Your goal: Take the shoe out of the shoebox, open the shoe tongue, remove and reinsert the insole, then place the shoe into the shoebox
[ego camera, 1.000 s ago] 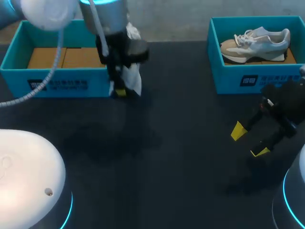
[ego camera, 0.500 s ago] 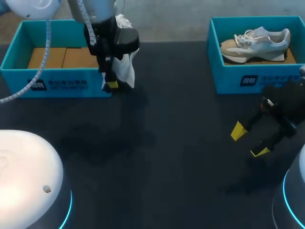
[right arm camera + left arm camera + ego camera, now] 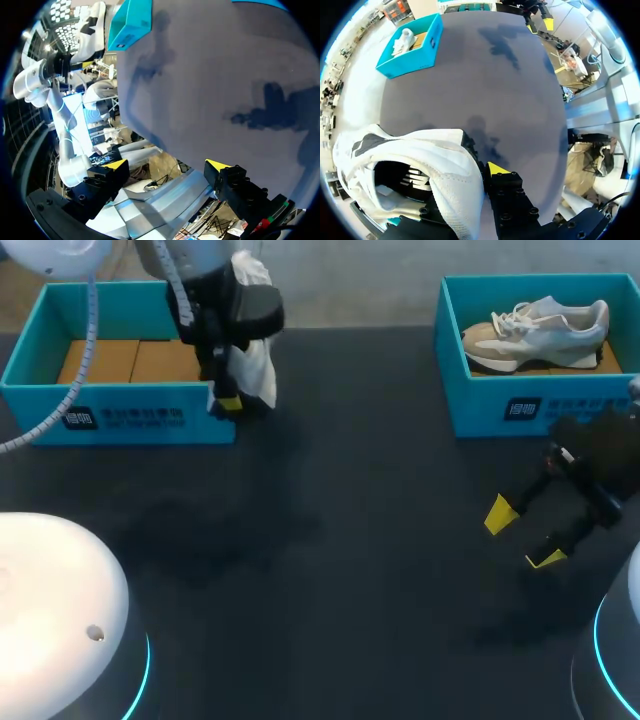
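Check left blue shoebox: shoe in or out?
Out: left tool holds the white mesh shoe at the right end of the left blue cardboard shoebox; inside, only brown floor shows.

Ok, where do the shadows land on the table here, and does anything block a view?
Head view: soft shadows darken the table near the left end effector, shut on the white shoe, and near the open right end effector. Left wrist view: the white shoe hides one finger; arm shadows lie on the table ahead. Right wrist view: arm shadows cross the table.
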Motion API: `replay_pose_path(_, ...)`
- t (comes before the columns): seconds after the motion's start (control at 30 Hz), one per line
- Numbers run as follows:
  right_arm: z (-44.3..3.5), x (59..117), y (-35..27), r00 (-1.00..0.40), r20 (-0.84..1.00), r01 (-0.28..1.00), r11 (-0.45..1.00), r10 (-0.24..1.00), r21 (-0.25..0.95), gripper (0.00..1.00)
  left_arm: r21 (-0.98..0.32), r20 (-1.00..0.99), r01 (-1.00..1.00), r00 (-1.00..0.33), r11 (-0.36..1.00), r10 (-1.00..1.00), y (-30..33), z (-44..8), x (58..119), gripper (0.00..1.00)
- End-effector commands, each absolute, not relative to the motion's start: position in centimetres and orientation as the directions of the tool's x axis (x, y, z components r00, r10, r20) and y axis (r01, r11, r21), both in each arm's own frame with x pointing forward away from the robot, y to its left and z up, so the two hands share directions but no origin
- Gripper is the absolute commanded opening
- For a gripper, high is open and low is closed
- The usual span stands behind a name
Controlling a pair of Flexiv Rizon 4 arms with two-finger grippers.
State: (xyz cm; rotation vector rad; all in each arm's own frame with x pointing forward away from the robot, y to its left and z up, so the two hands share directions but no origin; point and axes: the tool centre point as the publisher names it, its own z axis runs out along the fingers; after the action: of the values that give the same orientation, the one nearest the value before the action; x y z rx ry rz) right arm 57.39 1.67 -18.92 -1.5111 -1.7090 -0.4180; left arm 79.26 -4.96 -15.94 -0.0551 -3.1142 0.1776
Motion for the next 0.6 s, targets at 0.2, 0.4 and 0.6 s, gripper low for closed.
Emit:
replay_pose_path(0.2, -19.0, 57.3, 1.7, 0.033, 0.736, 0.939, 0.230, 0.676, -0.254, 1.00, -0.165, 0.032, 0.013, -0.999, 0.986, 0.019, 0.6, -14.1, 83.1, 0.00)
replay_pose_path(0.4, -19.0, 57.3, 1.7, 0.033, 0.736, 0.939, 0.230, 0.676, -0.254, 1.00, -0.167, 0.059, -0.013, -0.998, 0.986, -0.003, 3.9, -14.3, 86.8, 0.00)
replay_pose_path(0.6, -19.0, 57.3, 1.7, 0.033, 0.736, 0.939, 0.230, 0.676, -0.254, 1.00, -0.154, 0.062, 0.015, -0.998, 0.988, 0.025, 7.6, -14.7, 89.8, 0.00)
